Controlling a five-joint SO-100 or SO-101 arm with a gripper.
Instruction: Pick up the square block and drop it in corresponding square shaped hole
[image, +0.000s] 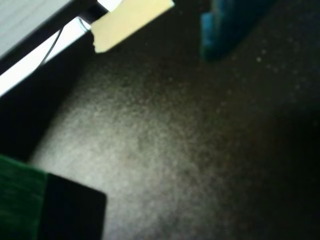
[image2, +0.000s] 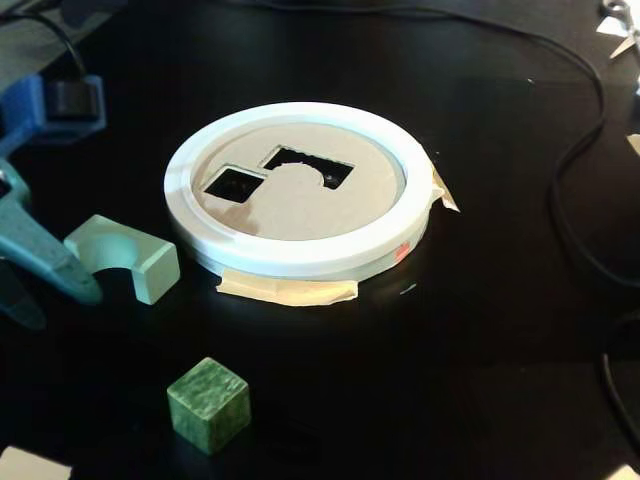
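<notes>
In the fixed view the square block (image2: 208, 404), a dark green marbled cube, stands alone on the black table near the front edge. The square shaped hole (image2: 234, 184) is the left cutout in the tan disc (image2: 300, 215) inside a white ring (image2: 300, 258). My teal gripper (image2: 65, 305) comes in from the left edge, open and empty, beside the pale arch block (image2: 125, 255) and up-left of the cube. The blurred wrist view shows a teal finger (image: 227, 27) at the top. A dark green block corner (image: 20, 200) at the lower left looks like the cube.
A wider cutout with a curved notch (image2: 308, 167) lies right of the square hole. Masking tape (image2: 290, 290) holds the ring to the table. Black cables (image2: 580, 150) run along the right side. A blue arm part (image2: 50, 105) sits at the far left.
</notes>
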